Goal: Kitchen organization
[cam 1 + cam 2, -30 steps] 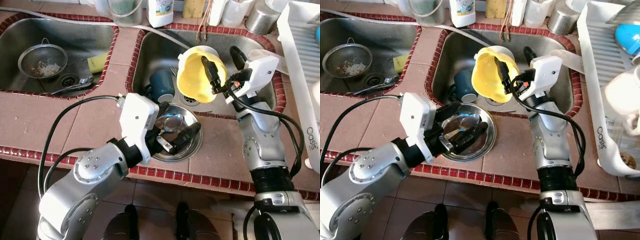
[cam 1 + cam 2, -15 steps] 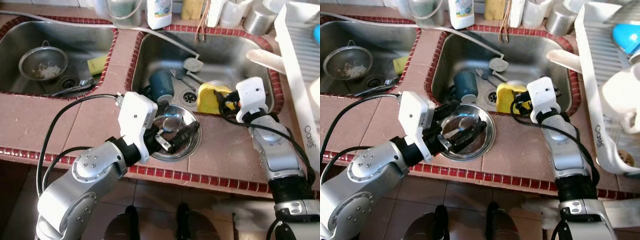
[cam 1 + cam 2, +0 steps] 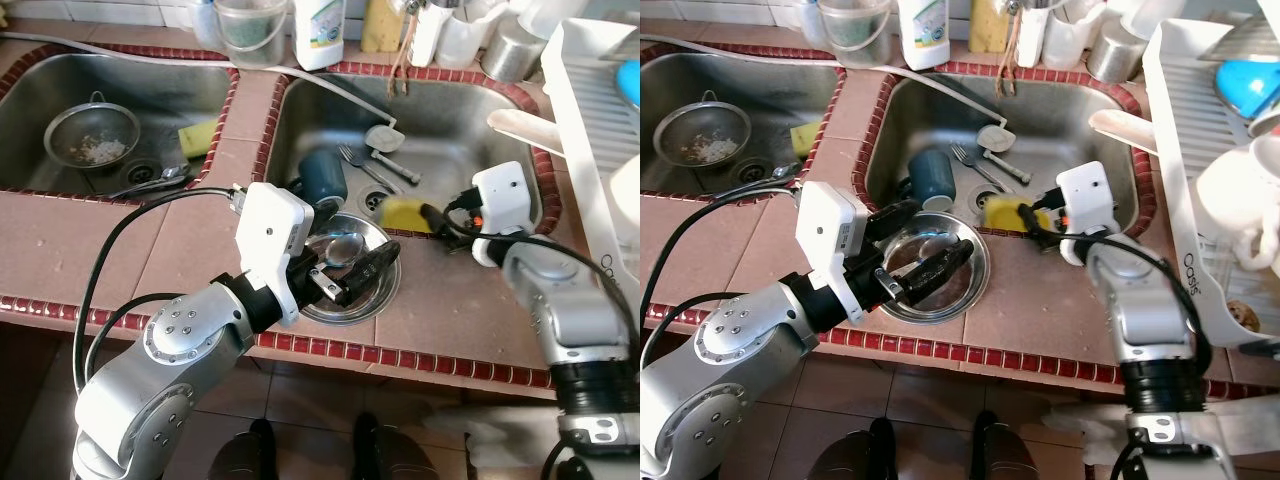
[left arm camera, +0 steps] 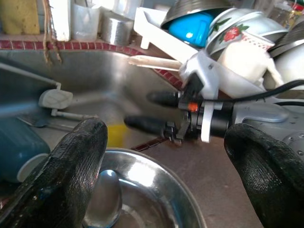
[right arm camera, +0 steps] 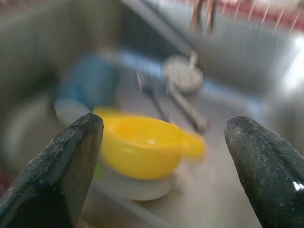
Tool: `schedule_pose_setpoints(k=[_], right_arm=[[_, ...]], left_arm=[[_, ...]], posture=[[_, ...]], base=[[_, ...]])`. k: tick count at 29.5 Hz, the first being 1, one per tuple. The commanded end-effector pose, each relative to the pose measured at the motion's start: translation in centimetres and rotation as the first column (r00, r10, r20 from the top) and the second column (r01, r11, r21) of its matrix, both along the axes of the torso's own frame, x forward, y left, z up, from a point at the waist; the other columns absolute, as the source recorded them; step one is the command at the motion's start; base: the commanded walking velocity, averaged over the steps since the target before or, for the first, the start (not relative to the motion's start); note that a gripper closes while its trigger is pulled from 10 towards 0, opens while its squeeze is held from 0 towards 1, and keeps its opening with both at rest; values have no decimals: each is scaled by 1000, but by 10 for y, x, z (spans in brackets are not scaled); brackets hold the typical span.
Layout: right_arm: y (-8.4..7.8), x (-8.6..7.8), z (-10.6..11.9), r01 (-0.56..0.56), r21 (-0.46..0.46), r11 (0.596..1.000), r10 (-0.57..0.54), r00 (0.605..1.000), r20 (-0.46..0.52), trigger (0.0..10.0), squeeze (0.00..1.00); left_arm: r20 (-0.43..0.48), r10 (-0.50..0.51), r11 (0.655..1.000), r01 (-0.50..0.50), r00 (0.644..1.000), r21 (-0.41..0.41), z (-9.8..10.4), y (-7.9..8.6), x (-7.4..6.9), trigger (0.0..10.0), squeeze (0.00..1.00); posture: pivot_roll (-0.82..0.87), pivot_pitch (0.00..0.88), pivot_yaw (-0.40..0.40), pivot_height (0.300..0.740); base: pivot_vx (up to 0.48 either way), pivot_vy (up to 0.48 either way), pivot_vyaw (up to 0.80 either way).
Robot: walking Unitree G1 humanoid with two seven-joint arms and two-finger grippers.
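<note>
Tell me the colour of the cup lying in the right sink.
Dark teal-blue cup; clearest in the left eye view.

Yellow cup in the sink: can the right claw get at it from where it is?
Probably yes. The right claw is open and points straight at the yellow cup, which lies free in the sink with nothing between them.

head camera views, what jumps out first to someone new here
A yellow bowl sits in the right-hand sink, just beyond the open fingers of the right gripper. The left gripper, also open, hovers over a steel bowl holding a spoon, on the tiled counter edge.
</note>
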State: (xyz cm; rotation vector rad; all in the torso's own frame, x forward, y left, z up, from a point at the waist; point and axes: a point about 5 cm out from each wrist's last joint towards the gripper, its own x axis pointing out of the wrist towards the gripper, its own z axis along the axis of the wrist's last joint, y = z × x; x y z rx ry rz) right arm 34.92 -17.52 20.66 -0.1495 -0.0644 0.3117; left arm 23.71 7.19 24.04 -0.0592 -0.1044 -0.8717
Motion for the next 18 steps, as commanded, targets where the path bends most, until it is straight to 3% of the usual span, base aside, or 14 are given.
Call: schedule_pose_setpoints(k=[1,7,9,18], right_arm=[[-2,-5,22,1,37,999,-5,994,106,10000,0],[-2,-10,29,22,27,999,-26,988,152,10000,0],[-3,-12,34,20,65,998,-33,978,207,10000,0],[-2,-17,39,23,96,995,-47,965,258,10000,0]], left_arm=[[-1,-18,1000,18,1000,0,-1,-1,-4,10000,0],[0,-15,1000,15,1000,3,0,1,-3,10000,0],[1,-14,1000,14,1000,4,-1,1,-3,10000,0],[14,4,1000,-4,1000,14,0,5,3,10000,0]], posture=[[-72,307,22,740],[-70,306,23,740],[-71,303,24,740],[-72,293,24,740]], base=[[0,0,0],[0,0,0],[0,0,0],[0,0,0]])
